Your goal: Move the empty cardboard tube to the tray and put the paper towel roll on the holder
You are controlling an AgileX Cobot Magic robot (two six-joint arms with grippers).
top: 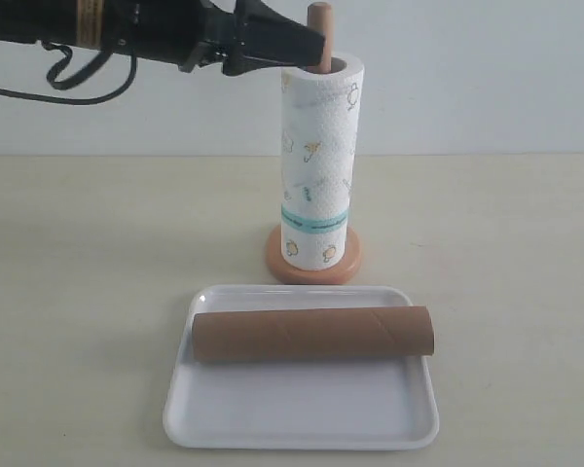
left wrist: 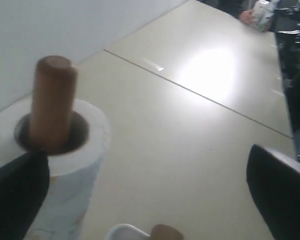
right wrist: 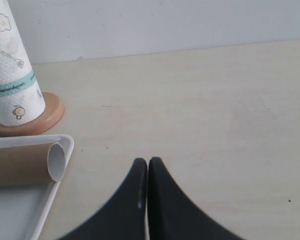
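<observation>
- we see the paper towel roll (top: 317,165) standing upright on the holder (top: 353,256), with the dowel top poking out of its core.
- the empty cardboard tube (top: 314,334) lies along the tray (top: 302,418), in front of the holder.
- our left gripper (left wrist: 147,200) hangs by the roll's top, jaws wide apart, gripping nothing.
- our right gripper (right wrist: 148,165) sits low over the table (right wrist: 215,100) near the tray's corner, jaws pressed together, empty.

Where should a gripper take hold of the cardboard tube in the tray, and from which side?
Probably mid-length, from above, closing across its width: the empty cardboard tube lies flat in the tray, its round sides exposed.
</observation>
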